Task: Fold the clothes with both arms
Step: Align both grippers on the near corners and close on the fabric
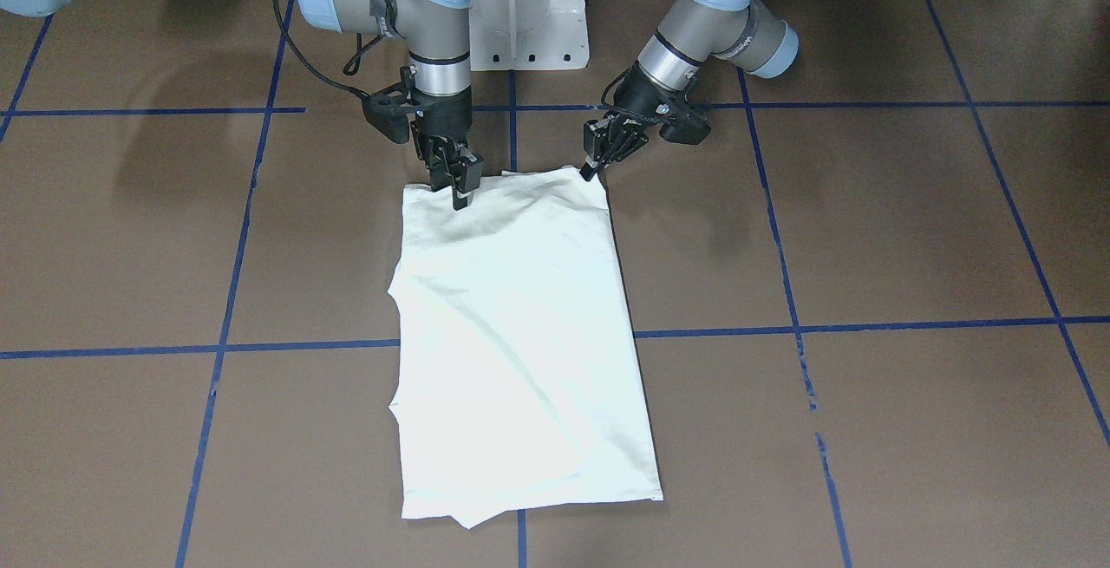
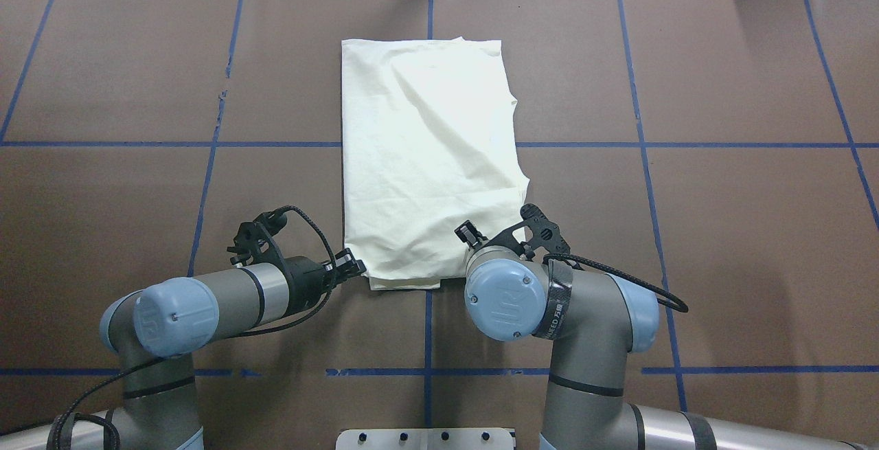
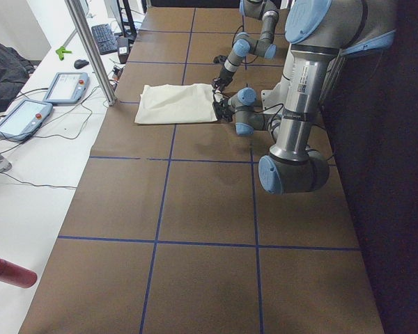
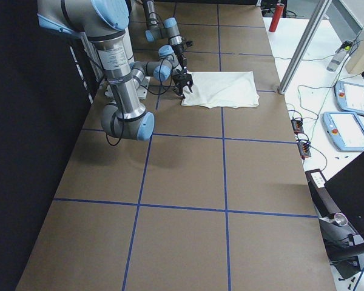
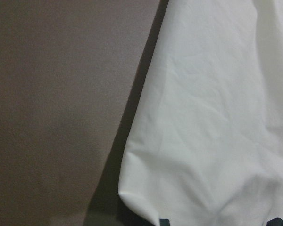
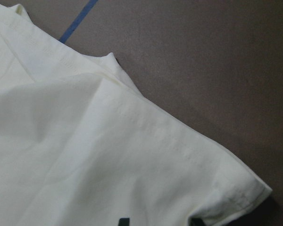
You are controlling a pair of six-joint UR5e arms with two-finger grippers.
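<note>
Broadly, the brown surface [image 2: 687, 230] carries one thing: the shirt [image 2: 426, 154], plain side up and already narrowed into a long rectangle. It lies down the middle of the surface, one short end close to the far edge and the other short end towards the robot's edge.

Both arms reach to that nearer end, the left arm [image 2: 226, 299] low and slanted, the right arm [image 2: 584, 306] pointing almost straight down. The left tool [image 1: 591, 169] is drawn nearly closed on one corner; the right tool [image 1: 460, 189] is open at the other corner.

The step in hand appears to be the crosswise fold — one corner gripped, nothing carried over yet. Once the right tool has closed too, both would have to rise together, keep their spacing so the edge stays taut, and lay it square on the far end.
</note>
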